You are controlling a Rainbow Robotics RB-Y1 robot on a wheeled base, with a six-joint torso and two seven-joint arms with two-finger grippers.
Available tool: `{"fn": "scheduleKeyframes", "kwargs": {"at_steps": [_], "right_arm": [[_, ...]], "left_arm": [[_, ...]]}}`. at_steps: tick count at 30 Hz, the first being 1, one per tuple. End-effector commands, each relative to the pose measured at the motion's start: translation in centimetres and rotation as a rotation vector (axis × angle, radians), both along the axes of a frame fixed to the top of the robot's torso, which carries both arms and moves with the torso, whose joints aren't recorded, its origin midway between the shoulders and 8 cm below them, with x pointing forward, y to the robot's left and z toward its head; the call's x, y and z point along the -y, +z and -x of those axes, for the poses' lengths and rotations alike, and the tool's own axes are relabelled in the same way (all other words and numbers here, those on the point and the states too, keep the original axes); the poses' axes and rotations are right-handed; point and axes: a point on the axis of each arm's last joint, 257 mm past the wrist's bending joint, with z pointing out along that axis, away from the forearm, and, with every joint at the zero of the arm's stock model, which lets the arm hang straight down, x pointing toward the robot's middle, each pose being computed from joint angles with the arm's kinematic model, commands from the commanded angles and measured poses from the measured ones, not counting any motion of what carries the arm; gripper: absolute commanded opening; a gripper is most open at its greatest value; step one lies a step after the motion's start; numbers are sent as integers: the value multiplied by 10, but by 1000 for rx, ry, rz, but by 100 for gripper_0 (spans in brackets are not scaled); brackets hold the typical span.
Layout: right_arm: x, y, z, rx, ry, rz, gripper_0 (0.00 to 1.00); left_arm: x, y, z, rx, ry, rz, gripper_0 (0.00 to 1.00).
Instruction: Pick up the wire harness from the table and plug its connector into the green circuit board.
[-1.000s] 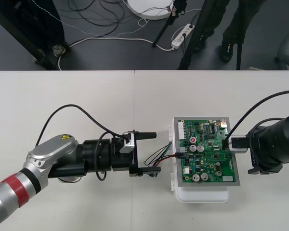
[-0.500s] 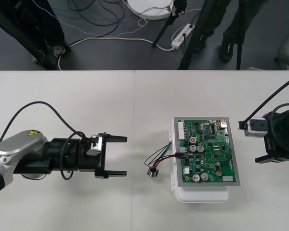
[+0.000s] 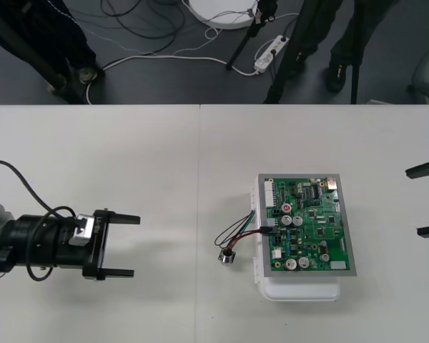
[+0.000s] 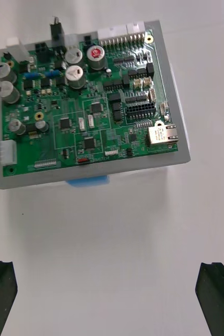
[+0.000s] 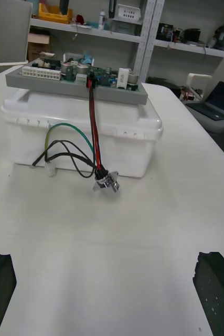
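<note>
The green circuit board [image 3: 307, 225] sits on its white base [image 3: 300, 291] right of the table's middle. The wire harness [image 3: 239, 230] hangs off the board's left edge. Its black plug [image 5: 91, 80] stands in the board's edge connector, also seen as the plug [image 4: 55, 27] from the right wrist. Its red, black and green wires [image 5: 72, 149] loop down to the round metal socket [image 3: 227, 256] on the table. My left gripper [image 3: 132, 246] is open, well left of the socket and holding nothing. My right gripper [image 3: 420, 200] is open at the right edge, away from the board.
The white base [image 5: 80, 128] stands as a tall block in front of the left gripper [image 5: 106, 294]. Bare table lies between the right gripper and the board. The right gripper [image 4: 109, 299] looks onto the board [image 4: 85, 100] from its near side.
Both arms have drawn back from the board: the left gripper moved far left, the right one out to the right edge. The harness stays by the board, untouched.
</note>
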Motion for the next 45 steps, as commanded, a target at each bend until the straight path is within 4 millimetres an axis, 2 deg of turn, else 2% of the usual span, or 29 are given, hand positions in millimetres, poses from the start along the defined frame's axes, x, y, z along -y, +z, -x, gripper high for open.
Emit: {"fn": "scheduleKeyframes", "kwargs": {"at_steps": [1,7,11,15,18,24,27,31,37,45], "right_arm": [[32,19,17,38,20,22,100],[37,33,38,38,58,-94,100],[38,40,43,62,102,-154,100],[37,44,46,87,135,-204,100],[33,49,45,101,162,-244,100],[18,71,19,185,151,-337,100],[8,78,14,208,161,-368,100],[-2,82,16,211,177,-391,100],[-24,104,27,167,186,-497,100],[-30,103,31,134,180,-469,100]], "left_arm": [[-38,21,27,-9,-83,-21,100],[-57,36,33,-55,-100,-44,100],[-72,51,37,-68,-100,-70,100],[-77,64,38,-75,-91,-81,100],[-80,75,40,-83,-83,-87,100],[-86,100,46,-92,-56,-99,100],[-91,109,48,-94,-43,-124,100],[-98,121,51,-91,-34,-157,100],[-103,140,48,-87,-16,-181,100],[-111,157,47,-80,-14,-213,100]]}}
